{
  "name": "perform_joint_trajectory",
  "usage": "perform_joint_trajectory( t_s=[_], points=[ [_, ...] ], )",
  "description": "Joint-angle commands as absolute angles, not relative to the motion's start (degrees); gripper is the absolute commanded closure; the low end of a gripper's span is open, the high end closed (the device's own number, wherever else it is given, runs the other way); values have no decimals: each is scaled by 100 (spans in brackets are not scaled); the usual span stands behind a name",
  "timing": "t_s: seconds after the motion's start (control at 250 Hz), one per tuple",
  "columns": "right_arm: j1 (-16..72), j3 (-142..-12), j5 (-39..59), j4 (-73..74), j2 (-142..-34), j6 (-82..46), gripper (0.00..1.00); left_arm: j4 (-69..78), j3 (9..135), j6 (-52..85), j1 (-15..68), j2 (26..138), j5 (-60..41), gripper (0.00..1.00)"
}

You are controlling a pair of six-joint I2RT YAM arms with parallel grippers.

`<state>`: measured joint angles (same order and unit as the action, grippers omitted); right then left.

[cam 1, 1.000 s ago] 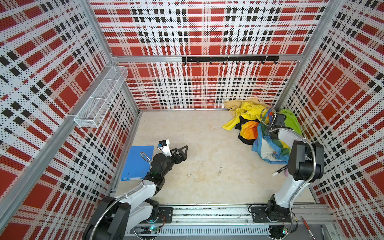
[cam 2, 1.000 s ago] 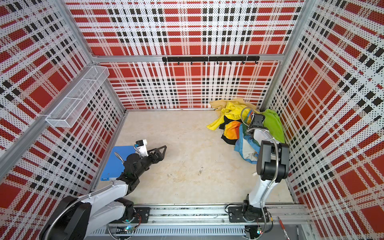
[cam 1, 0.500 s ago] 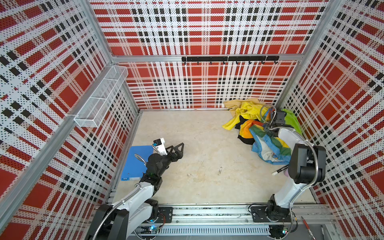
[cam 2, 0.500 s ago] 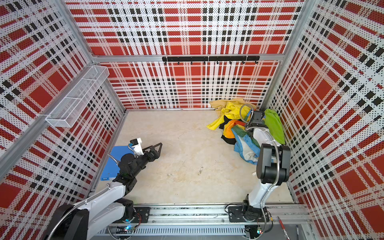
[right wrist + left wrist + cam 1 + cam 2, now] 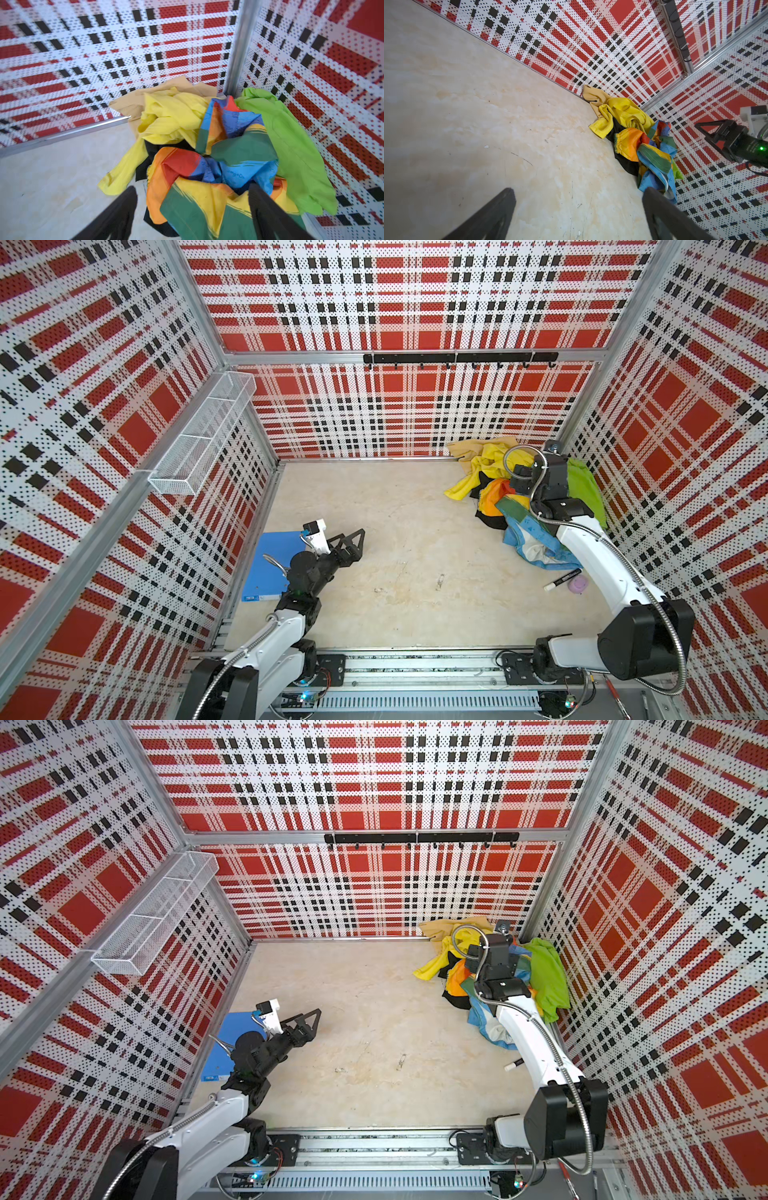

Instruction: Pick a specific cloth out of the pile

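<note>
Right of centre in a top view, the cloth (image 5: pixel 492 522), black, is lying half-buried in the pile (image 5: pixel 490 464); right gripper (image 5: pixel 192 187) is gaping over patchwork fabric (image 5: pixel 239 153), risking seizing that; left gripper (image 5: pixel 360 543) is hanging open.

Seen in both top views from high above the front rail (image 5: pixel 415 670), looking steeply down over the whole worktop (image 5: pixel 415 572), nearly the same field. From the left wrist, looking low and far across the worktop toward the pile (image 5: pixel 633 135). From the right wrist, close over that same pile, between blurred jaws.
</note>
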<state>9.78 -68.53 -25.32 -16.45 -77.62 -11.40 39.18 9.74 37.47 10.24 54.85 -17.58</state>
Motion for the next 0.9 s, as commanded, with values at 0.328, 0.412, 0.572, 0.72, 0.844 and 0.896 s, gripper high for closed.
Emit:
perform_joint_trajectory(
  t_s=[0.328,0.412,0.572,0.72,0.844,0.896],
  points=[
    [1913,-6505,-1694,-1486,-8275,-1419,35,4087,1148,3551,1807,5834,-1822,1],
    [1907,-6432,-1548,-1385,-8451,-1557,40,4090,1219,3522,2097,6000,-1650,1],
    [1782,-6585,-1455,-1502,-9067,-1745,48,4477,1202,3656,2434,6362,-1522,1],
    [1504,-6757,-932,-1432,-9603,-1845,52,4816,1301,3730,2609,6790,-1595,1],
    [1499,-7017,-897,-1537,-10049,-1877,56,5102,1292,3842,2619,7001,-1598,1],
    [1501,-7048,-994,-1564,-10205,-1948,57,5150,1307,3856,2624,7054,-1603,1]
  ],
)
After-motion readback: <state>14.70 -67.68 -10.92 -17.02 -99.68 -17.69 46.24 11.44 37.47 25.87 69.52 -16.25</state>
